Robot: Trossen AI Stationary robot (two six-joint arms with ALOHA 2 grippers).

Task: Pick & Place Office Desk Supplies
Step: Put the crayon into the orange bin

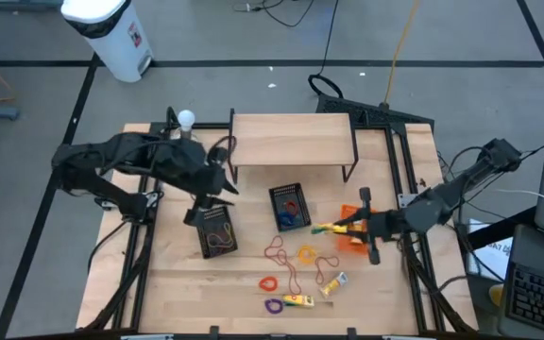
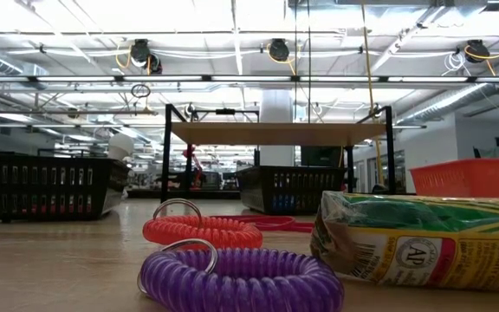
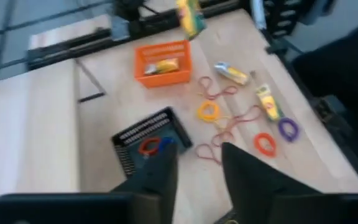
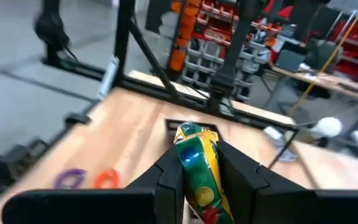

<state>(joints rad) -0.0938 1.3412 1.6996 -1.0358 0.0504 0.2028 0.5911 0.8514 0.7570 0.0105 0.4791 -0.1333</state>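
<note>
My right gripper (image 1: 350, 226) is shut on a yellow-and-green packet (image 1: 329, 228), held over the orange basket (image 1: 352, 241). My left gripper (image 1: 225, 189) stands open and empty, above the table near a black basket (image 1: 217, 229) that holds loops. A second black basket (image 1: 289, 206) holds red and blue items. Lying loose on the table are red loops (image 1: 277, 250), a yellow coil (image 1: 307, 253), an orange coil (image 1: 268, 282), a purple coil (image 1: 273, 305) and two yellow packets (image 1: 298, 300) (image 1: 333, 282). My right gripper pinches the packet between its two fingers (image 4: 166, 177), on its two long sides (image 4: 197, 177). The fingers lie level and along the packet, pointing toward the table's left. The packet's green end (image 4: 188, 134) sticks out past the fingertips, and the packet is lifted clear.
A wooden shelf on black legs (image 1: 291, 140) stands at the far middle. A white ball-topped stand (image 1: 186, 120) is at the far left. The orange basket (image 3: 162, 62) holds a yellow item. In the low view, the purple coil (image 2: 241, 282) and a packet (image 2: 423, 238) lie near the front edge.
</note>
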